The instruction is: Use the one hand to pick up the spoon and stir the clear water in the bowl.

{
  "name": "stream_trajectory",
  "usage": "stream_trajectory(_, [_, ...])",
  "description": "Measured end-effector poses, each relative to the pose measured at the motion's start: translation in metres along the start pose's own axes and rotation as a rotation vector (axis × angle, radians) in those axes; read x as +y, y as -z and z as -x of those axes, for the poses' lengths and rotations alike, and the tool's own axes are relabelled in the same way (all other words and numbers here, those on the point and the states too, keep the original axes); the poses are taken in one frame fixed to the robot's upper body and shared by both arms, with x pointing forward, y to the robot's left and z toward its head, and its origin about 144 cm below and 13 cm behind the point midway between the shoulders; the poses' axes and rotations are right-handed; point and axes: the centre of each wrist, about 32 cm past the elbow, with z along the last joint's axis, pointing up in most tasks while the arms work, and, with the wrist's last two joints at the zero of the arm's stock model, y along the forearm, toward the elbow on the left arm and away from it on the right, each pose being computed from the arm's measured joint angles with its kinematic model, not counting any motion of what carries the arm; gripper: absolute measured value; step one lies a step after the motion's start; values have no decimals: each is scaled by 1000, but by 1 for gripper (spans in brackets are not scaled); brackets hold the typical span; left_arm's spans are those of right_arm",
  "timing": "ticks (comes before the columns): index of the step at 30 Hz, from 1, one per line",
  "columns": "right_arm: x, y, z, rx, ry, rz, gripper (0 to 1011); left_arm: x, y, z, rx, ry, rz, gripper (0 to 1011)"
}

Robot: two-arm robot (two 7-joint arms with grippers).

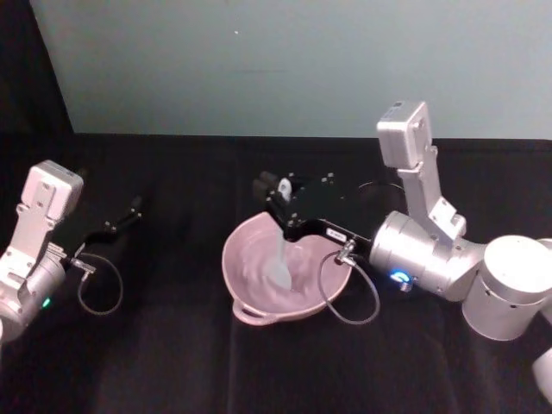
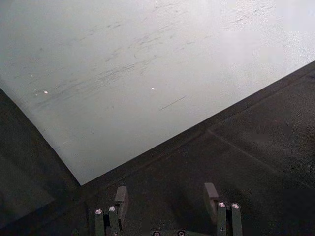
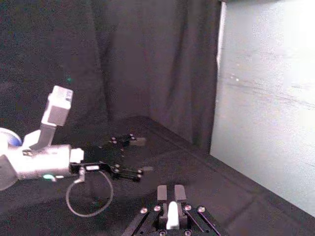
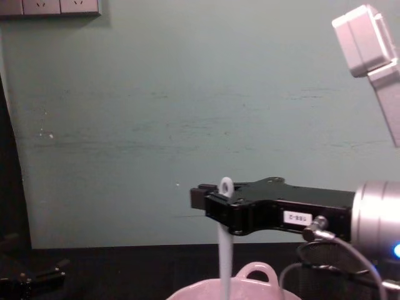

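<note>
The pale pink bowl [image 1: 246, 263] sits at the middle of the black table, its loop handle turned toward me. My right gripper [image 1: 289, 222] reaches in from the right above the bowl's far side and is shut on the white spoon [image 1: 281, 263]. The spoon hangs nearly upright with its blade down inside the bowl. From the chest, the spoon [image 4: 225, 253] drops from the right gripper [image 4: 217, 203] into the bowl [image 4: 253, 274], ring tip on top. The right wrist view has the spoon [image 3: 172, 216] between the shut fingers. My left gripper [image 1: 129, 216] rests open at the far left.
A black cloth [image 1: 172, 362] covers the table and a teal wall [image 1: 302, 69] stands behind it. A cable loop [image 1: 349, 293] hangs from the right wrist over the bowl's right rim. Another cable loop [image 1: 99, 289] hangs by the left wrist. Dark curtain [image 3: 123, 59] closes the left side.
</note>
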Motion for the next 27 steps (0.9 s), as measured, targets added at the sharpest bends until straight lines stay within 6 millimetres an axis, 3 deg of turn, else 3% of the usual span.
stream_trajectory(7, [16,2,2,35,-19,-34,105,0,0,0,0,0,0,1011])
stream_trajectory(15, [33,12,-10,90,10,-67,105,0,0,0,0,0,0,1011])
stream_trajectory(27, [24,15,-40,93,122,-68,105,0,0,0,0,0,0,1011])
